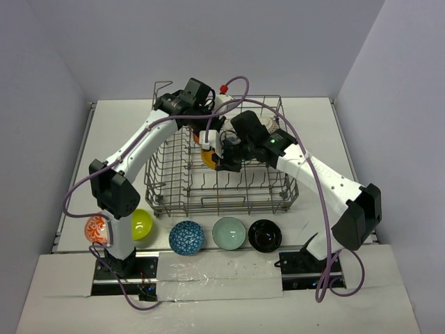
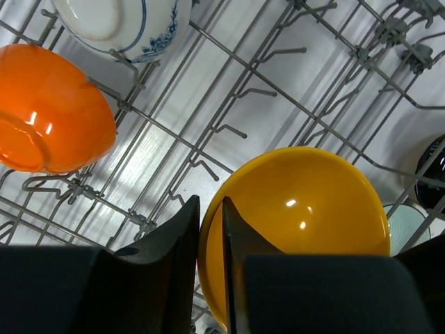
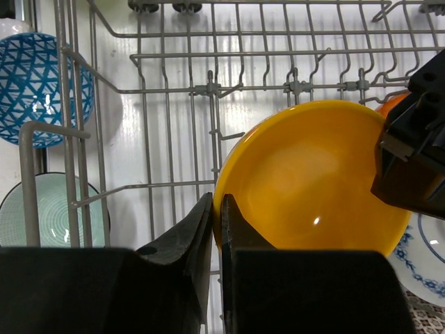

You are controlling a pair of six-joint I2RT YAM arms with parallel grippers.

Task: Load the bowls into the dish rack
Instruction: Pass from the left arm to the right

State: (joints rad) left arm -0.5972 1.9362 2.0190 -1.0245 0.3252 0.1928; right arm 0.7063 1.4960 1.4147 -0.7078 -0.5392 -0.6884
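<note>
Seen from above, the dish rack (image 1: 154,189) sits in the middle of the table (image 1: 316,118) with both arms reaching into it. The left arm (image 1: 142,139) comes from 7 o'clock and the right arm (image 1: 313,170) from 4 o'clock. They meet near the rack's middle, where a yellow bowl (image 1: 207,160) is tipped on edge over the tines. An orange bowl (image 1: 197,138) sits just at its 11 o'clock.

Five bowls lie in a row outside the rack, along its 6 o'clock side. From 9 toward 3 o'clock they are a red-and-white bowl (image 1: 96,229) partly behind the left arm's base, a lime green bowl (image 1: 142,224), a blue-patterned bowl (image 1: 186,236), a pale teal bowl (image 1: 229,232) and a black bowl (image 1: 265,235).

In the left wrist view, the left gripper (image 2: 211,205) enters from 6 o'clock. Its fingers stand a narrow slot apart with the yellow bowl's rim in that slot. I cannot tell whether the pads press on the rim or stand just off it. The orange bowl lies among the tines at 9 o'clock, and a white-and-blue bowl (image 2: 118,24) is at 11 o'clock, both inside the rack.

In the right wrist view, the right gripper (image 3: 216,203) also comes from 6 o'clock, its fingers clenched on the yellow bowl's near rim. The left gripper's black body covers the bowl's edge at 3 o'clock. Through the wires, outside the rack, the blue-patterned bowl shows at 10 o'clock and the pale teal bowl at 8 o'clock.
</note>
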